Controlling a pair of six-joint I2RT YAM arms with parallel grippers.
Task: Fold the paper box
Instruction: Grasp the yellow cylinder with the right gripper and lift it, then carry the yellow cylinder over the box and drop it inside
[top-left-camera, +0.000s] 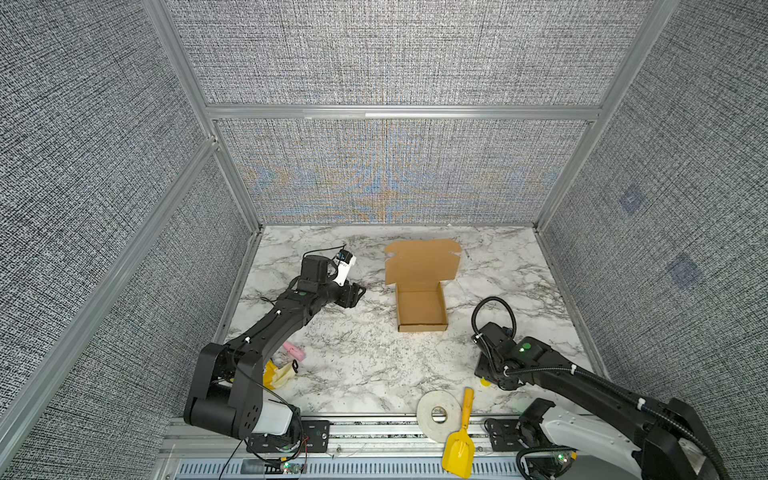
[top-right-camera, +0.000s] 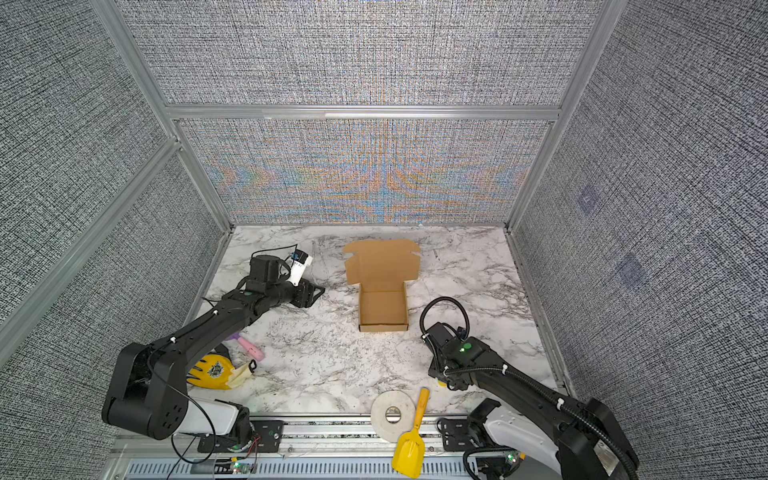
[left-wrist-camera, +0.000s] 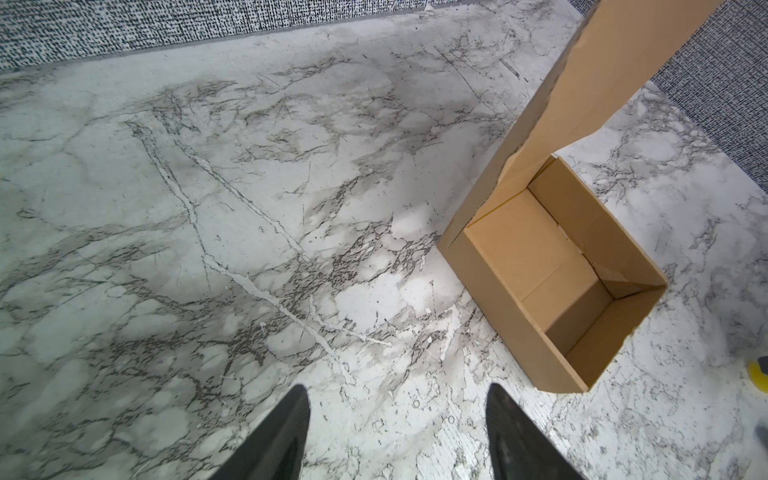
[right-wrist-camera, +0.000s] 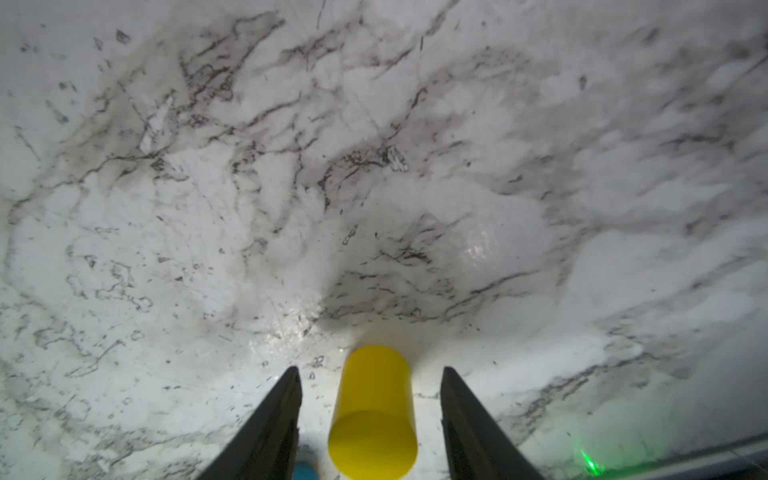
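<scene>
Near paper box (left-wrist-camera: 536, 266), left tool (left-wrist-camera: 397, 386) agape, empty; right tool (right-wrist-camera: 370, 368) agape astride yellow cylinder (right-wrist-camera: 374, 415).

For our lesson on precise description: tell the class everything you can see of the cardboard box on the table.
The paper box is plain brown cardboard, part folded: a shallow rectangular tray with four walls raised and nothing inside. Its hinged lid, with notched corner flaps, stands open from the far wall. It rests on the marble table; nothing else touches it.
</scene>
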